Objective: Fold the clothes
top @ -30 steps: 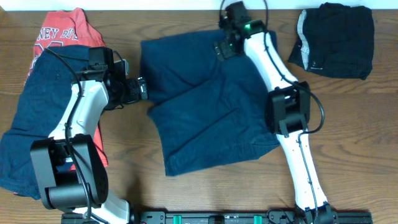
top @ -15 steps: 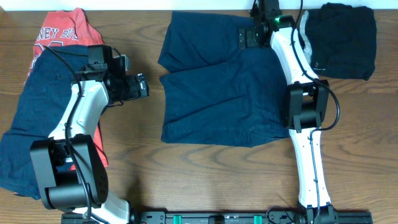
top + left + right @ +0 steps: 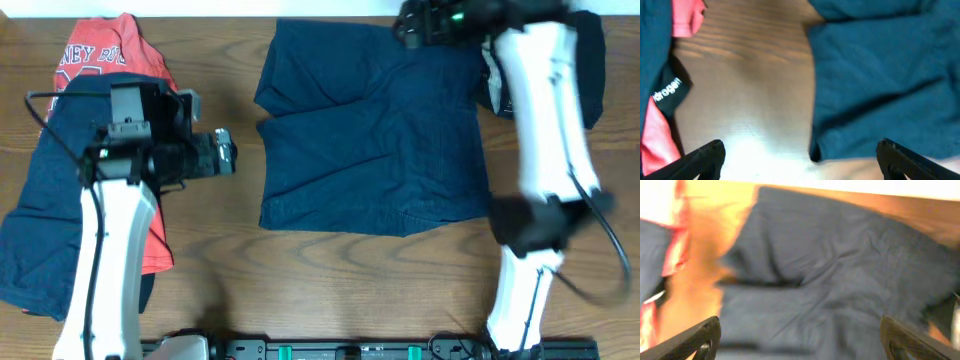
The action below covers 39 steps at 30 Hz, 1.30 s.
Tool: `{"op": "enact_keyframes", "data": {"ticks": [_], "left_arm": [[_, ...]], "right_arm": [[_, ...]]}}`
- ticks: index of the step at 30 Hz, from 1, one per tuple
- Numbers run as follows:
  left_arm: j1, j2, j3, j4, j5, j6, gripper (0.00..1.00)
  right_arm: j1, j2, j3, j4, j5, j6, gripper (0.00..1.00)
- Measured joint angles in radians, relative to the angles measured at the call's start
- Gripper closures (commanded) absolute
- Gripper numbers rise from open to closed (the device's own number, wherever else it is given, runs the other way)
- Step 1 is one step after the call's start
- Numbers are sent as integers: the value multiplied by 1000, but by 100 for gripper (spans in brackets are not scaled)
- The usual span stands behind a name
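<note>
Your navy shorts (image 3: pixel 370 150) lie spread flat mid-table, soft matte cloth, lightly creased, roughly square on the wood-grain table (image 3: pixel 330 290). At the left a red T-shirt (image 3: pixel 100 50) lies under another dark pair (image 3: pixel 60 200); the right arm (image 3: pixel 545 110) partly hides a black garment (image 3: pixel 590 60). The left gripper (image 3: pixel 228 155) hovers just left of the shorts, and the right gripper (image 3: pixel 408 25) hangs over their top edge, both spread wide and empty

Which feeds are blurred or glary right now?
Right wrist: the whole frame is smeared, and the shorts have soft edges. Overhead: the right arm is blurred, while the shorts stay sharp. Left wrist: mostly clear, with a bright glare patch on the table.
</note>
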Motion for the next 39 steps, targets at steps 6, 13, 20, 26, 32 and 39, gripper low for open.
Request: {"op": "enact_keyframes", "data": {"ticks": [6, 13, 20, 26, 32, 39], "left_arm": [[-69, -35, 3, -179, 17, 20, 2], [-110, -35, -54, -233, 36, 23, 2], [-135, -31, -258, -73, 155, -12, 2], [-176, -17, -406, 165, 181, -46, 2], [-205, 40, -445, 340, 130, -95, 0], [-205, 143, -446, 354, 105, -124, 12]], "right_arm": [[0, -208, 15, -285, 48, 13, 10], [0, -347, -175, -298, 176, 127, 7], [0, -578, -515, -300, 280, 226, 7], [0, -634, -771, -240, 320, 266, 9], [0, -625, -926, -140, 332, 278, 9], [0, -625, -1001, -98, 336, 281, 11]]}}
